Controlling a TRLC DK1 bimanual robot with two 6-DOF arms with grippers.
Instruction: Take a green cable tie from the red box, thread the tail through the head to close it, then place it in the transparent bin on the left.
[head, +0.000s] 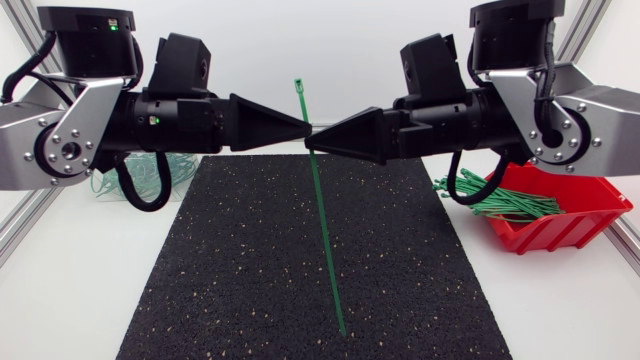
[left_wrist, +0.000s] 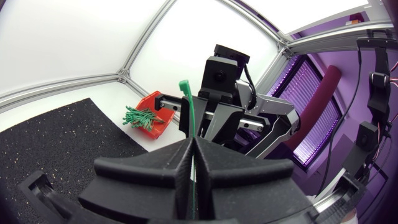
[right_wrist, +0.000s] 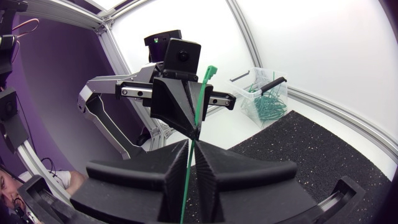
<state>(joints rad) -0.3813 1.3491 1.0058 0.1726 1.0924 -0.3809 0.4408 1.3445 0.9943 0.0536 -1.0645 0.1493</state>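
Head view: left gripper (head: 304, 125) and right gripper (head: 313, 146) meet tip to tip above the mat (head: 230, 270), each clamped on the upright tie (head: 322, 220), not yet looped. Threading seems just starting; next, the tail (head: 342, 328) must curl into the head (head: 298, 85)

Bright, even overhead light nearly washes out the white tabletop (head: 560, 310); the green cable tie (head: 322, 220) shows clearly against the black mat (head: 230, 270). A soft shadow lies under the red box (head: 575, 225). The left end effector (left_wrist: 194, 139) and right end effector (right_wrist: 191, 144) loom dark against glaring white.
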